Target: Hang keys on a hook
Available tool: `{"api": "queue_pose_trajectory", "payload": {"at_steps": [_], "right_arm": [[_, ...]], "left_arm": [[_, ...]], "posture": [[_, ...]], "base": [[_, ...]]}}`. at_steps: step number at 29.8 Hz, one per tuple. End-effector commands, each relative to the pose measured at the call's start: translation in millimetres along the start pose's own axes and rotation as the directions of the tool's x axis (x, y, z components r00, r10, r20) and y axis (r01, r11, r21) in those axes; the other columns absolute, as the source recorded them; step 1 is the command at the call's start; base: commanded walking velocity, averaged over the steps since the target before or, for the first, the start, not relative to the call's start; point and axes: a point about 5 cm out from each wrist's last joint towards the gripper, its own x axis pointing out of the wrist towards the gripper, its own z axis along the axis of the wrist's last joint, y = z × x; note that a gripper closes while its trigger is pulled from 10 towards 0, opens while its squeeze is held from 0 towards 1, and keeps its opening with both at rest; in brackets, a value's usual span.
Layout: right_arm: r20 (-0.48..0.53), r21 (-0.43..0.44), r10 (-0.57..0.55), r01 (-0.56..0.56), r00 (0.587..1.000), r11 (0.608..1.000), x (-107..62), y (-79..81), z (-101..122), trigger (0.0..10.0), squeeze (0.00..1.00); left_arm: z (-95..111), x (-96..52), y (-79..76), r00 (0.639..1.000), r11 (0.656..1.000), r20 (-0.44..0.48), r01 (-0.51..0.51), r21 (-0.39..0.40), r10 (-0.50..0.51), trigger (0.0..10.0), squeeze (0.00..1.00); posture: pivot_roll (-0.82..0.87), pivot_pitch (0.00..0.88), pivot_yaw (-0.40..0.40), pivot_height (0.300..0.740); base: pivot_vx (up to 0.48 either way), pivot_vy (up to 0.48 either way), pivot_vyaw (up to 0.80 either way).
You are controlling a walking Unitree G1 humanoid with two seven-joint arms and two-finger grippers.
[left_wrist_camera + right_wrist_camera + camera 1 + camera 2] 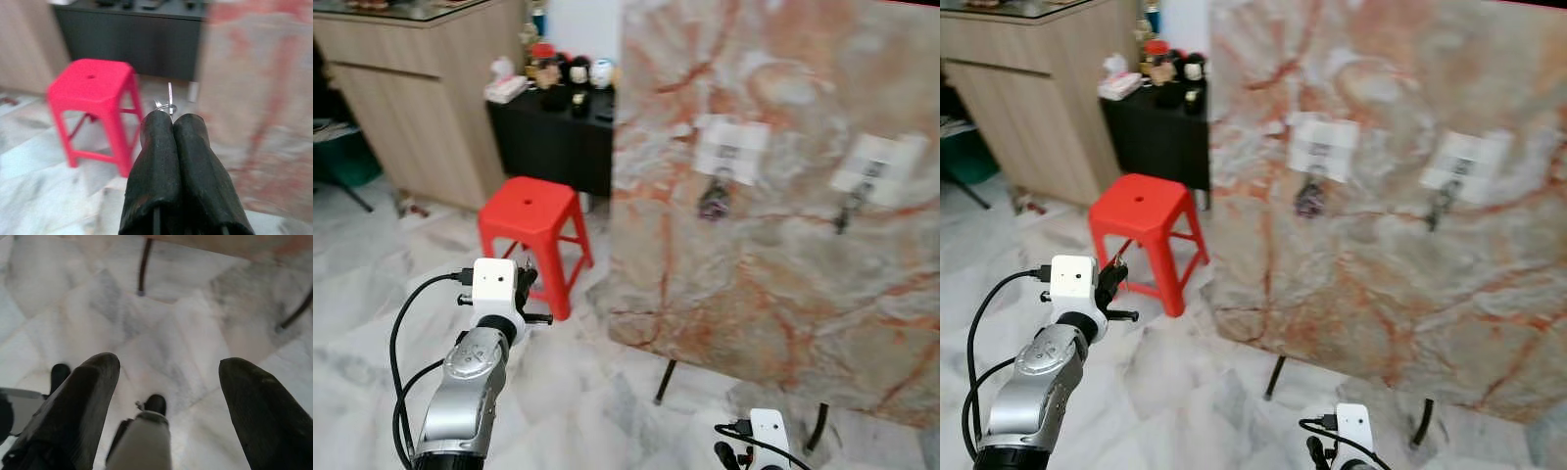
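— Keys, where are they?
— Pinched at the tips of the left gripper, jaws pressed together on the ring, a blade sticking up above them. That arm is raised in front of the red stool.
— And the hooks?
— Two on the marble board, left hook and right hook, each under a white label (something already dangles from both).
— Right gripper?
— Low over the floor, jaws spread wide, holding nothing.
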Motion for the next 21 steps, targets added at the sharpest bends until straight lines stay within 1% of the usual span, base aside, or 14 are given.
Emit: {"api": "queue_pose_trajectory", "payload": {"at_steps": [1,9,21], "right_arm": [[-0.009,0.014,-0.028,0.028,1.0,1.0,-1.5,-7.0,-2.8,10.0,0.0],[-0.005,-0.001,-0.101,0.101,0.995,0.995,-2.2,-12.6,-2.3,10.0,0.0],[-0.007,-0.01,-0.114,0.114,0.993,0.993,-2.3,-13.6,-2.5,10.0,0.0]], "left_arm": [[1.5,-0.3,-3.3,1.0,1.0,0.01,0.013,0.022,-0.013,10.0,0.0],[1.8,-1.0,-4.6,1.0,0.999,0.016,0.02,0.034,-0.021,10.0,0.0],[2.8,1.7,-9.8,0.999,0.999,0.022,0.047,0.028,-0.047,10.0,0.0]], "posture": [[0.13,0.053,-0.057,0.74],[0.13,0.043,-0.059,0.74],[0.13,0.019,-0.053,0.74]], "base": [[0.0,-0.458,0.0],[0.0,-0.469,0.0],[0.0,-0.47,0.0]]}}
